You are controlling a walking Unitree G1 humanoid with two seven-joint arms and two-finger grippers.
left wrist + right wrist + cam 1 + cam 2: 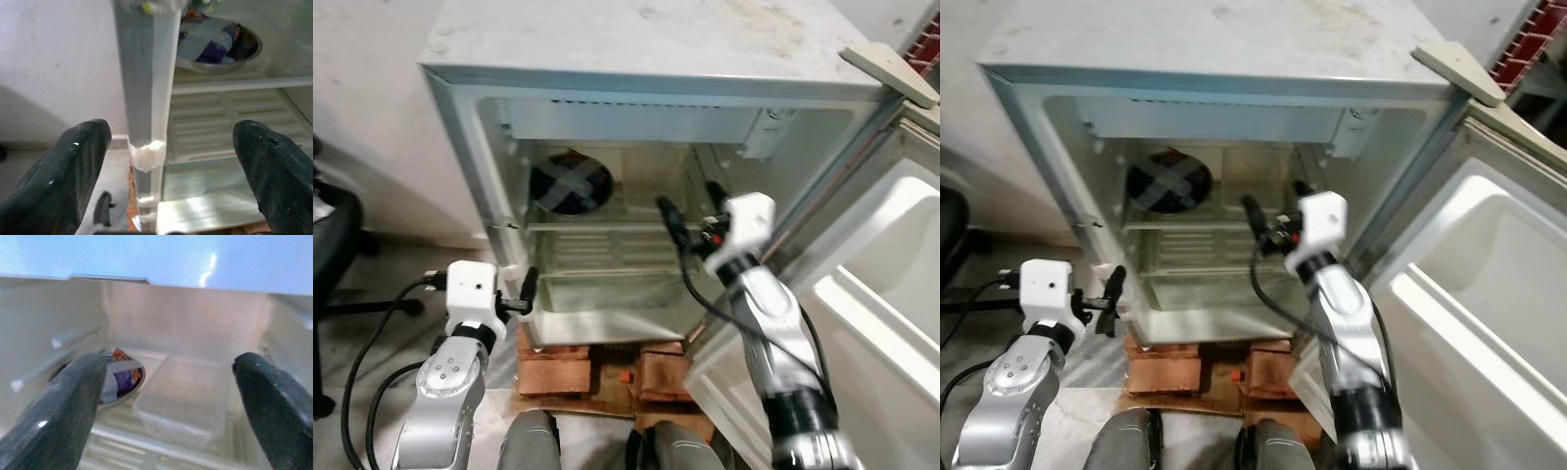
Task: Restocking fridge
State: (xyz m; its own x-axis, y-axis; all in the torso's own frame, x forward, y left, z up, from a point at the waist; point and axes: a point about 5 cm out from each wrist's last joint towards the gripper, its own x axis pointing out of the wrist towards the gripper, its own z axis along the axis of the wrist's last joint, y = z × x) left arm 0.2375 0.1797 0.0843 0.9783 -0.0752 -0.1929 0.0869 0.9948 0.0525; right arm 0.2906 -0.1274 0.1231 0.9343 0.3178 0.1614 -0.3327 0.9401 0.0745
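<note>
A small white fridge [646,39] stands open before me. On its upper shelf sits a metal bowl [571,183] holding something wrapped in blue and purple, with a clear plastic box [186,401] beside it. My right gripper [690,204] reaches into the opening at upper-shelf height, open and empty, short of the box and bowl [120,377]. My left gripper [527,297] is low at the fridge's left front edge, open, with that grey edge post [146,98] between its fingers [63,176] and not touching them.
The fridge door [871,294] swings wide to the right, its inner shelves bare. Red bricks [558,367] prop the fridge off the floor. A clear drawer [607,289] fills the lower part. A black chair [333,225] stands at the left by the wall.
</note>
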